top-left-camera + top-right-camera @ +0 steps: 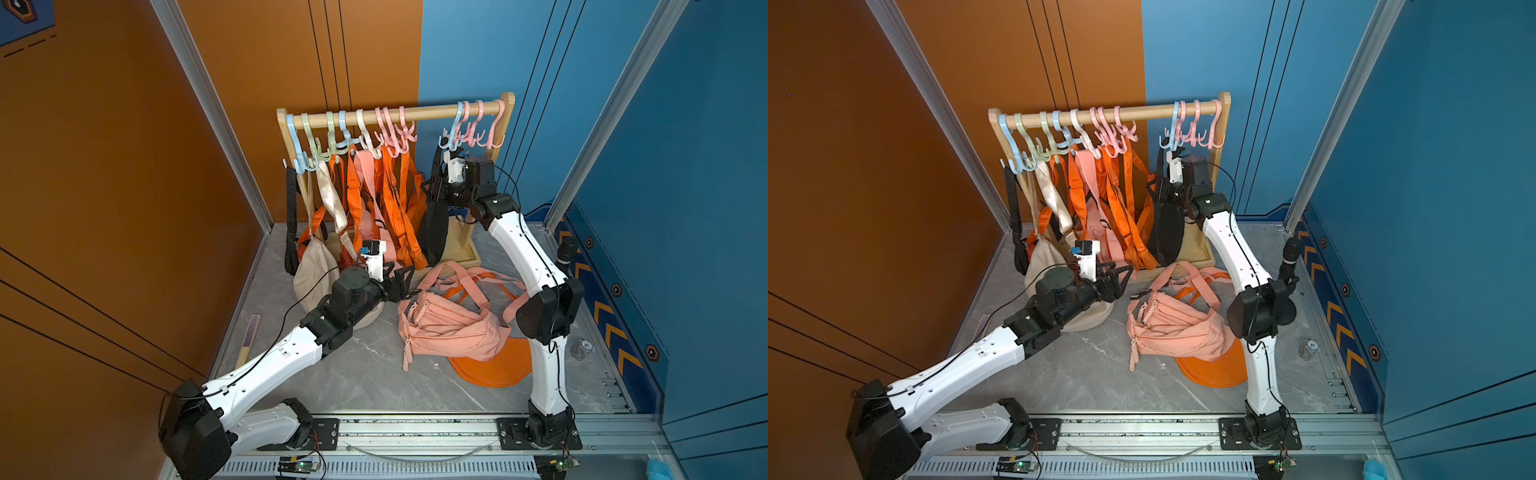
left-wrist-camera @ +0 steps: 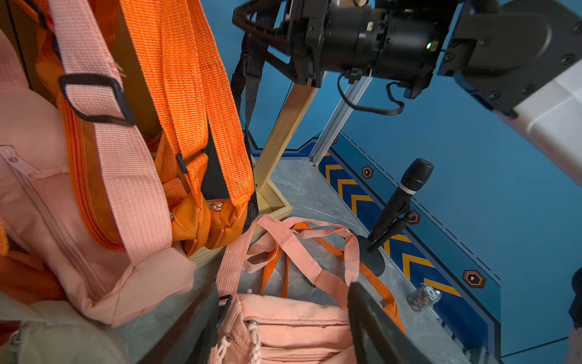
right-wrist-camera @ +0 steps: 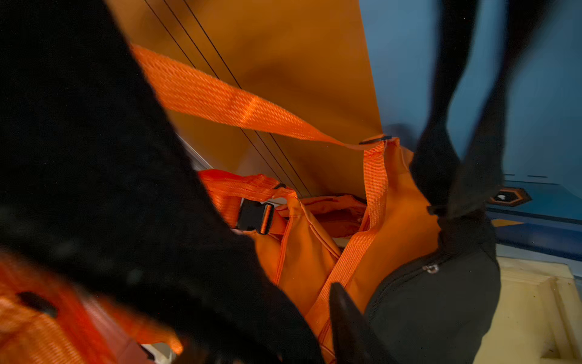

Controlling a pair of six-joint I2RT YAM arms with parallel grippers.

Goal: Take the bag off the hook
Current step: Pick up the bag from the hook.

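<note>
The step in hand is the grab. The right claw (image 1: 431,189) is up at the black bag (image 1: 433,232), which hangs from the blue hook (image 1: 455,124) toward the right end of the wooden rail (image 1: 395,113), its body drooping down near the foot of the rack. The bag is not off yet.

In the left wrist view the bag's strap (image 2: 252,69) runs down right past the claw's fingers. Whether they pinch the webbing or only stand beside it I cannot tell. The right wrist view is no help (a big black blur fills half of it, probably strap or bag too close to the lens).

The left claw (image 1: 405,277) hovers to the left of the pink bag (image 1: 453,328) lying on the floor, fingers apart with nothing between them, well away from the hook.

Once the hold is sure, I judge the next move is to raise the strap and draw it outward so the loop clears the hook's upturned tip. The pink hooks (image 1: 478,124) sit just beside it and could snag.

In both top views the wrist camera covers the spot where the strap sits on the hook, and the orange bag (image 1: 494,370) is mostly under the pink one
</note>
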